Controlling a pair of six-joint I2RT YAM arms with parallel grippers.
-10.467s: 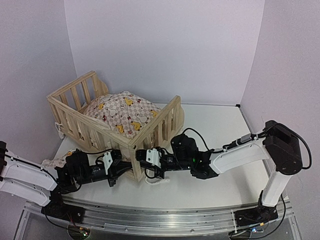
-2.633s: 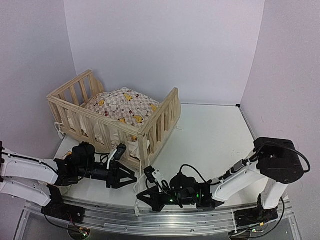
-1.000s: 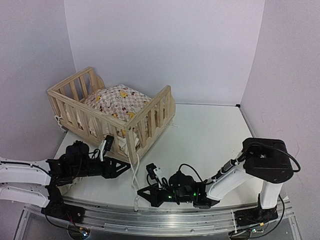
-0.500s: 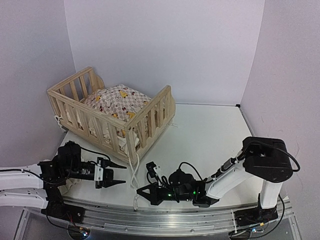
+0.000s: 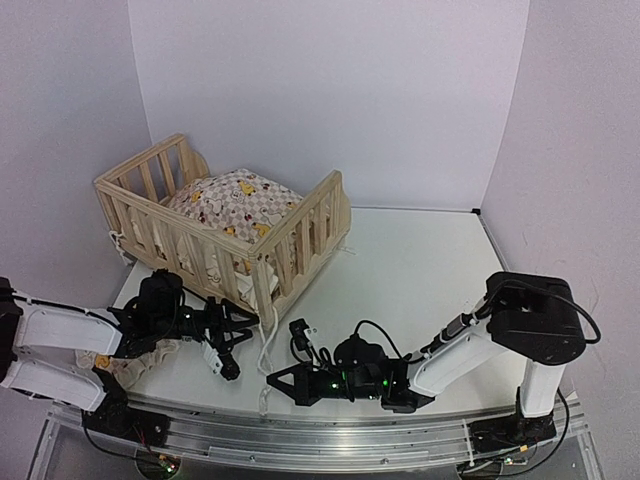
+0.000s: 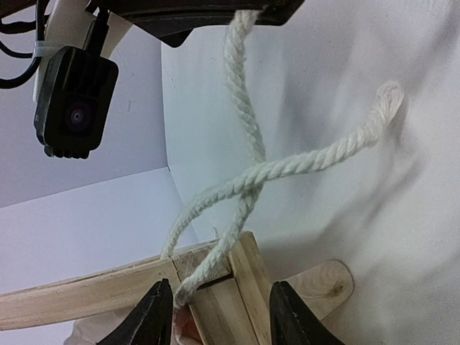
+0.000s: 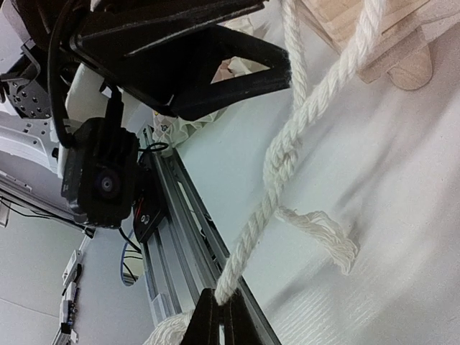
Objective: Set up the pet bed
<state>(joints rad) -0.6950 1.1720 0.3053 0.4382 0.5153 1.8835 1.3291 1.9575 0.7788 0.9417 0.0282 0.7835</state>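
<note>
The pine pet bed frame stands at the back left with the checked duck cushion inside it. A white tie string hangs from its near corner toward the table's front edge. My left gripper is open beside that corner. In the left wrist view its fingers are in front of the corner post, with the string crossing above. My right gripper is shut on the string. The right wrist view shows the gripper pinching the string, with the left gripper open above.
A cream ruffled cloth lies under my left arm. The metal base rail runs along the near edge, just under the right gripper. The string's frayed end rests on the table. Walls close the table in at left, back and right.
My left gripper has swung in from the table's front toward the bed's near corner and now is open just in front of the post. The right gripper keeps hold of the string and has moved lower.
</note>
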